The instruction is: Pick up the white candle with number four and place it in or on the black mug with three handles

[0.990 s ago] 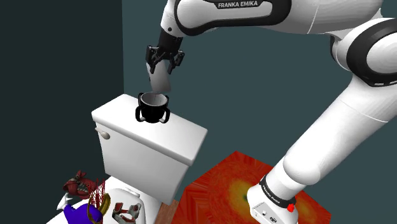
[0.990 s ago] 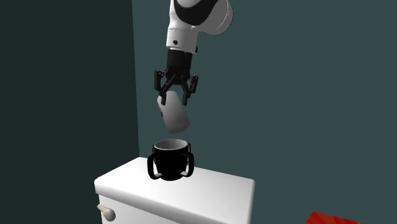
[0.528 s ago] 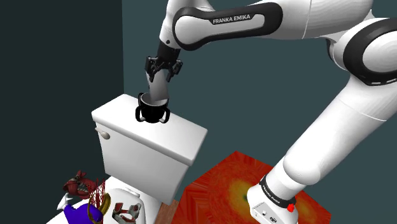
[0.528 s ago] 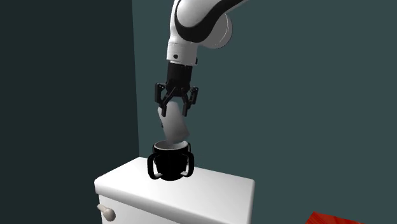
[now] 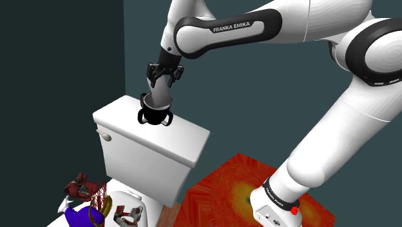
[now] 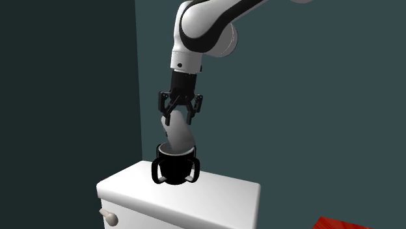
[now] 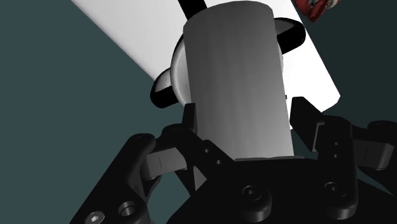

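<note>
The grey-white candle (image 6: 177, 135) hangs tilted from my gripper (image 6: 177, 119), which is shut on its upper end. Its lower end dips inside the rim of the black mug (image 6: 174, 168) with looped handles, standing on the white toilet tank lid (image 6: 215, 198). In the shoulder view the candle (image 5: 159, 95) reaches into the mug (image 5: 154, 115) under the gripper (image 5: 163, 76). The wrist view has the candle (image 7: 236, 89) clasped between the black fingers (image 7: 305, 124), covering most of the mug's opening (image 7: 176, 76). No number is visible on the candle.
The toilet tank (image 5: 151, 145) stands against a dark teal wall. In front of it, at the white toilet bowl, lie a red object (image 5: 80, 187), a blue item (image 5: 80, 216) and a grey-and-red object (image 5: 129, 207). A red-orange rug (image 5: 248, 193) lies by the arm's stand.
My gripper has come down with the candle over the last second. The candle's lower end went from hanging above the mug to sitting inside its rim.
</note>
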Robot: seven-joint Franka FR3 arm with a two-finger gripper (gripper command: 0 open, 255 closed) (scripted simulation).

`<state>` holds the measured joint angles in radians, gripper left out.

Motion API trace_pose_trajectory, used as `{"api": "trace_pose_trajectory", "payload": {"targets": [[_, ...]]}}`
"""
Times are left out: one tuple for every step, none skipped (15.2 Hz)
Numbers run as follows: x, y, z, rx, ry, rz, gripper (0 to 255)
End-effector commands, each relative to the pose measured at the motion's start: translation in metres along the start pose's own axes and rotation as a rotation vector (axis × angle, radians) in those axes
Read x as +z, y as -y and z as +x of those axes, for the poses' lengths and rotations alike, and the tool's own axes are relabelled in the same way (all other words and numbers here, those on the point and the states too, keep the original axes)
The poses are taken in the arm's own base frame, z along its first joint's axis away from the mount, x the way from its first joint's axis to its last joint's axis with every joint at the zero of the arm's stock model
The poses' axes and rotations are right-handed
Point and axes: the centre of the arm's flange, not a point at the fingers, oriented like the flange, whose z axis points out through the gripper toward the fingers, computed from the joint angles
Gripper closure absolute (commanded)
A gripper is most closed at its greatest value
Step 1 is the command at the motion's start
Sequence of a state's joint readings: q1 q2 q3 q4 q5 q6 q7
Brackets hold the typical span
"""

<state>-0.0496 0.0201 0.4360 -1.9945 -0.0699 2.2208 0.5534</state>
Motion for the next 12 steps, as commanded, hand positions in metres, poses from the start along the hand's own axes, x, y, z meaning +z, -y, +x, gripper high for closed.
{"api": "trace_pose_trajectory", "payload": {"targets": [[0.0,0.0,0.0,0.0,0.0,0.0,255],[0.0,0.0,0.0,0.0,0.0,0.0,255],[0.0,0.0,0.0,0.0,0.0,0.0,0],[0.0,0.0,0.0,0.0,0.0,0.0,0],[0.0,0.0,0.0,0.0,0.0,0.0,0],[0.0,0.0,0.0,0.0,0.0,0.0,0],[0.0,0.0,0.0,0.0,0.0,0.0,0],[0.0,0.0,0.0,0.0,0.0,0.0,0],[-0.013,0.0,0.0,0.0,0.0,0.0,0],[-0.026,0.0,0.0,0.0,0.0,0.0,0],[-0.039,0.0,0.0,0.0,0.0,0.0,0],[-0.05,0.0,0.0,0.0,0.0,0.0,0]]}}
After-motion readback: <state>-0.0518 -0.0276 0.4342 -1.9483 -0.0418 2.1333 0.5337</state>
